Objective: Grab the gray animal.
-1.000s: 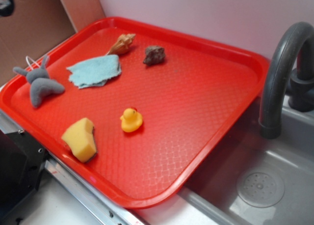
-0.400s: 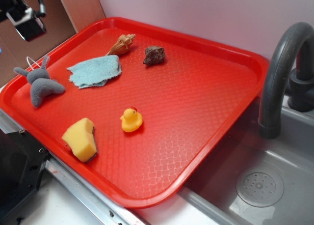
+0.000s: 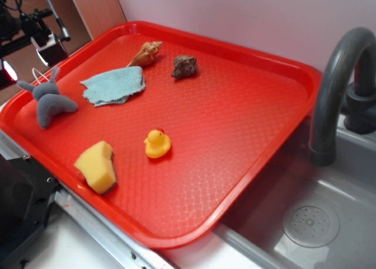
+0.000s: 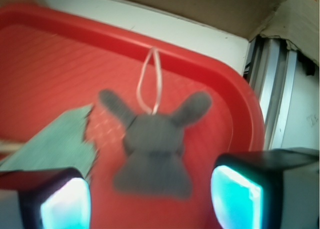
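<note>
Six small things are spread over a red tray point(image 3: 247, 181) that is set beside a gray sink point(image 3: 311, 222) with a dark curved faucet point(image 3: 332, 87). The gray animal point(image 3: 48, 101), a soft plush toy with two thin ear-like prongs and a white string loop point(image 4: 149, 84), is lain at the tray's far left edge, close to the raised rim. Just to its right a light blue cloth point(image 3: 113, 84) is laid flat. Behind the cloth, near the back rim, a tan seashell point(image 3: 146, 53) is seen, and a rough brownish-gray rock point(image 3: 184, 66) is placed just beside the shell. A yellow rubber duck point(image 3: 157, 144) is stood near the middle of the tray, and a yellow sponge point(image 3: 96, 166) is set near the front left rim.

The gripper point(image 3: 26, 49) is held above and behind the gray animal, over the tray's left rim, apart from the toy. In the wrist view the gray animal point(image 4: 154, 149) is seen between the two fingers point(image 4: 237, 196), which are spread wide to either side of it with nothing held between them; both pads are lit a pale cyan. The toy's ears are pointed away from the camera, and a corner of the cloth is seen just to its left. A pale wall point(image 3: 247, 16) is seen behind the tray.
</note>
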Action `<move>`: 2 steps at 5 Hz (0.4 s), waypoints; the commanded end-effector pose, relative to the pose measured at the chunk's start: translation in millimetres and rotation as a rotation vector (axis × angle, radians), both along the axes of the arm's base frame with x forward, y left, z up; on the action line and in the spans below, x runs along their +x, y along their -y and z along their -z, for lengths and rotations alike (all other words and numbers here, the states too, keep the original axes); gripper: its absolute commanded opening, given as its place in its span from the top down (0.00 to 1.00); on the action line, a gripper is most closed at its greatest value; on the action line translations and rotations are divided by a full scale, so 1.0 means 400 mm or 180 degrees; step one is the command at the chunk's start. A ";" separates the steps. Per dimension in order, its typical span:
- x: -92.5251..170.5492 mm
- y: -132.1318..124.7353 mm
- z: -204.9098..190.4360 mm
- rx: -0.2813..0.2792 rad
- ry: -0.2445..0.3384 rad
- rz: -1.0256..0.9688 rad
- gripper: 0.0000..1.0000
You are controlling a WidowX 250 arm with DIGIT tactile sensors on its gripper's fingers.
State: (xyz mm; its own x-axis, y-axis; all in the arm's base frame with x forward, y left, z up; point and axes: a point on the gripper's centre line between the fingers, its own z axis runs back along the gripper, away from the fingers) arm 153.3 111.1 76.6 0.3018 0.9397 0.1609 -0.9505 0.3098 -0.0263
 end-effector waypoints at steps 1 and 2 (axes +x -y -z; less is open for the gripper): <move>-0.019 -0.015 0.108 0.0246 -0.0164 0.0015 0.00; -0.015 -0.015 0.135 0.0270 -0.0223 0.0090 0.00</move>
